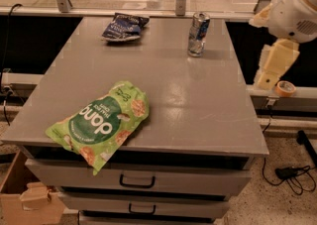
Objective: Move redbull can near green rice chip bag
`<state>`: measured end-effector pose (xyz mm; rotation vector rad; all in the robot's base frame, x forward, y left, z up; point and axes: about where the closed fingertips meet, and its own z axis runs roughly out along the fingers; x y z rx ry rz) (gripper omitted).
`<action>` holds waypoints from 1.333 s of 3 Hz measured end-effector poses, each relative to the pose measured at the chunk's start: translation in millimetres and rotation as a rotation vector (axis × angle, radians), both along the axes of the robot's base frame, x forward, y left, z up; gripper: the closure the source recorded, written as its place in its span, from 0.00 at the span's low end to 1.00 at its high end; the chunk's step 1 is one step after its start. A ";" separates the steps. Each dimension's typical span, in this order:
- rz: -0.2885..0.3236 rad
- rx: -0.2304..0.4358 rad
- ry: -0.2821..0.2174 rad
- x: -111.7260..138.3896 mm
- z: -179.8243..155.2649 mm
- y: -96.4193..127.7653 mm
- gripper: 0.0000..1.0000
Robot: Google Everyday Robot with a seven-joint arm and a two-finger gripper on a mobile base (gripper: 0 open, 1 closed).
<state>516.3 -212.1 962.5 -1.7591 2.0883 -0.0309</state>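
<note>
Nothing done yet: the redbull can (198,34) stands far right, well apart from the near-left green rice chip bag (101,122), while the gripper (272,68), open or closed I cannot tell, hangs right of the table (198,100).

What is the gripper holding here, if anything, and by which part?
Nothing held: the gripper hangs right of the grey table, apart from the slim silver-blue drink can standing at its back.
</note>
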 end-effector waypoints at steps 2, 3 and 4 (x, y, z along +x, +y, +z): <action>0.013 0.184 -0.152 125.8 -17.1 33.8 0.00; 0.016 0.178 -0.142 121.3 -18.1 34.2 0.00; 0.016 0.178 -0.141 121.0 -18.1 34.2 0.00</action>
